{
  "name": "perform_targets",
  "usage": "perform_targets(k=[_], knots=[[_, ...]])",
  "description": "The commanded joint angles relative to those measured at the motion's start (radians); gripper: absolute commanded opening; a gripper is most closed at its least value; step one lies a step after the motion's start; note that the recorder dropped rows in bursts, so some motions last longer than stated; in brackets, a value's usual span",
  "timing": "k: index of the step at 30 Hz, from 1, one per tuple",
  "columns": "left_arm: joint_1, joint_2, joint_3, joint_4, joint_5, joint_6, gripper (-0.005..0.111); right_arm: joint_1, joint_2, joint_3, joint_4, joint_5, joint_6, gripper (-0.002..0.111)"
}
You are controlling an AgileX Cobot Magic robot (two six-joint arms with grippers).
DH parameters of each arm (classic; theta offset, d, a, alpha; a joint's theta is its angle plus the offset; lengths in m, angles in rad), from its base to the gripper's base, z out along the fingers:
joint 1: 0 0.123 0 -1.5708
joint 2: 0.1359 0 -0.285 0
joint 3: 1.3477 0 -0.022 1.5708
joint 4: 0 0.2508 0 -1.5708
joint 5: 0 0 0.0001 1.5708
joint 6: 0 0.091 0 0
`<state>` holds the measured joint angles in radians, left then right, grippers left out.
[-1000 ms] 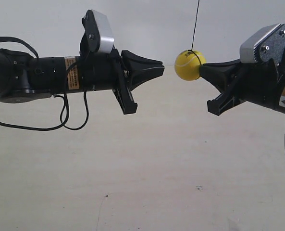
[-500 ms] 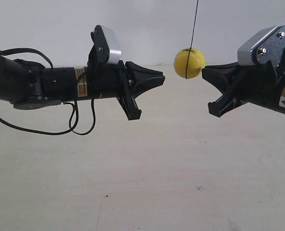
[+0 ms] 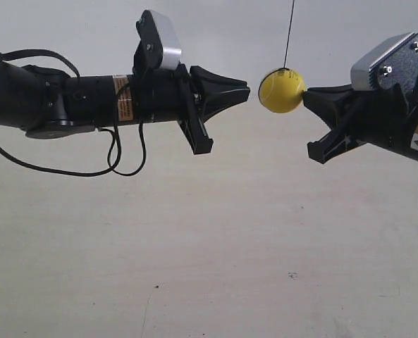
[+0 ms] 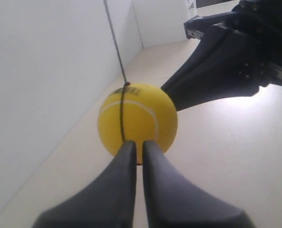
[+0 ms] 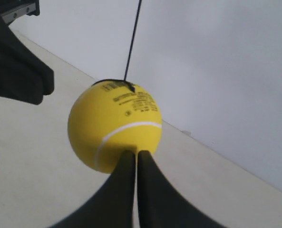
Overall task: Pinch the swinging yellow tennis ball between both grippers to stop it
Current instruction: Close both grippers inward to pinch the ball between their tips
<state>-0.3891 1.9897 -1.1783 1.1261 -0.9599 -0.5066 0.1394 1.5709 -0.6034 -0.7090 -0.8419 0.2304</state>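
Exterior: ball (image 3: 281, 90) on string (image 3: 290, 35) touches the arm at the exterior view's right (image 3: 367, 123), clear of the other | Left wrist: left claw (image 4: 135, 147) closed, empty, aimed at ball | Right wrist: right claw (image 5: 132, 156) closed, tip on ball | Step: pinch half-made; left claw likely must advance.

surface: pale cream table (image 3: 209, 232) | marks: small dark speck (image 3: 291, 275) | thin line (image 3: 146, 308), perhaps a scratch

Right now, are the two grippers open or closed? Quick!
Left gripper: closed, holding nothing, tips by the yellow tennis ball.
Right gripper: closed, holding nothing.
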Motion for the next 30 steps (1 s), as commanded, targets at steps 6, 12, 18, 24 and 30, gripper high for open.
perform_targets(k=[6, 12, 18, 24, 30], knots=[[-0.011, -0.001, -0.02, 0.044, -0.019, -0.042, 0.005, 0.001, -0.001, -0.003, 0.023, 0.009, -0.017, 0.0], [-0.027, -0.001, -0.02, 0.044, -0.019, -0.028, 0.005, 0.001, -0.001, -0.003, 0.023, 0.007, -0.017, 0.0], [-0.031, -0.001, -0.02, 0.044, -0.019, -0.024, 0.005, 0.001, -0.001, -0.003, 0.012, -0.004, 0.009, 0.0], [-0.031, -0.001, -0.02, 0.044, -0.019, -0.024, 0.005, 0.001, -0.001, -0.003, -0.007, 0.0, 0.026, 0.0], [-0.031, 0.001, -0.02, 0.036, -0.015, -0.024, 0.005, 0.001, -0.001, -0.003, -0.015, 0.0, 0.033, 0.0]])
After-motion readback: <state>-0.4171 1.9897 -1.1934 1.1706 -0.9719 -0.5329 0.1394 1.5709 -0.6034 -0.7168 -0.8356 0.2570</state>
